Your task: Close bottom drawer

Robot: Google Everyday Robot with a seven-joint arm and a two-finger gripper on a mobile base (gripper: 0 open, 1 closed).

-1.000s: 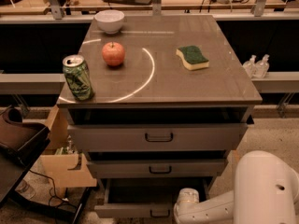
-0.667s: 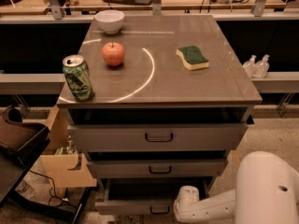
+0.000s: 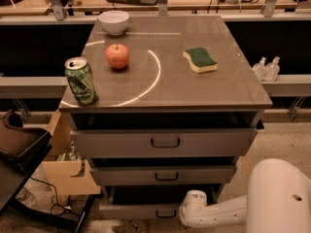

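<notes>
The bottom drawer (image 3: 138, 210) is the lowest of three in the grey cabinet. It has a slim front with a small black loop handle (image 3: 165, 213), and it stands pulled out, with its dark inside (image 3: 155, 194) showing. My white arm reaches in from the lower right. My gripper (image 3: 190, 208) is at the arm's rounded end, right at the right part of this drawer's front, beside the handle.
The top drawer (image 3: 165, 142) and middle drawer (image 3: 165, 175) also stand slightly out. On the cabinet top are a green can (image 3: 81, 80), an apple (image 3: 117, 56), a white bowl (image 3: 113, 22) and a sponge (image 3: 200, 59). A cardboard box (image 3: 65, 174) and a dark chair (image 3: 19, 144) are on the left.
My arm's end has shifted slightly to the left along the bottom drawer's front. The drawer front looks a little further in than before.
</notes>
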